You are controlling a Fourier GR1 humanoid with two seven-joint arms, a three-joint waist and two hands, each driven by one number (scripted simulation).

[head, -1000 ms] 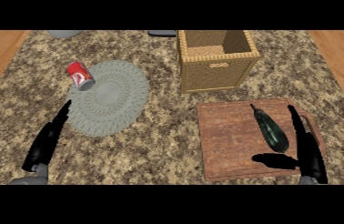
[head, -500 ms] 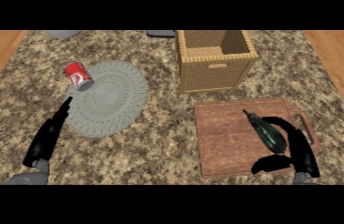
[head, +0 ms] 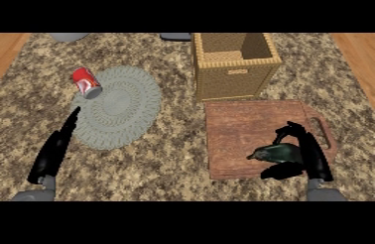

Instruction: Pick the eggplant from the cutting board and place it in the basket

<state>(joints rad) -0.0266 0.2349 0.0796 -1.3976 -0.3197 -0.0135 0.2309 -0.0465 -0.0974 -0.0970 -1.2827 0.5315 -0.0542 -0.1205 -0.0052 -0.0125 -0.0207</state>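
Observation:
The eggplant (head: 273,152), dark and glossy, lies crosswise on the front right part of the brown cutting board (head: 242,126). My right hand (head: 313,156) is at its right end, with fingers curled over its top and the thumb (head: 282,171) tucked under its front side. The wicker basket (head: 233,73) stands just behind the board, open at the top with nothing showing inside. My left hand (head: 55,148) stays at the lower left with straight fingers, holding nothing.
A red can (head: 86,82) lies on the back left edge of a round grey mat (head: 124,109), left of the basket. Two grey objects (head: 70,36) peek in at the counter's far edge. Wooden floor shows at both upper corners.
The eggplant has turned from lengthwise to crosswise and slid toward the board's front edge. My right hand's fingers and thumb have closed round it. The left hand has barely moved.

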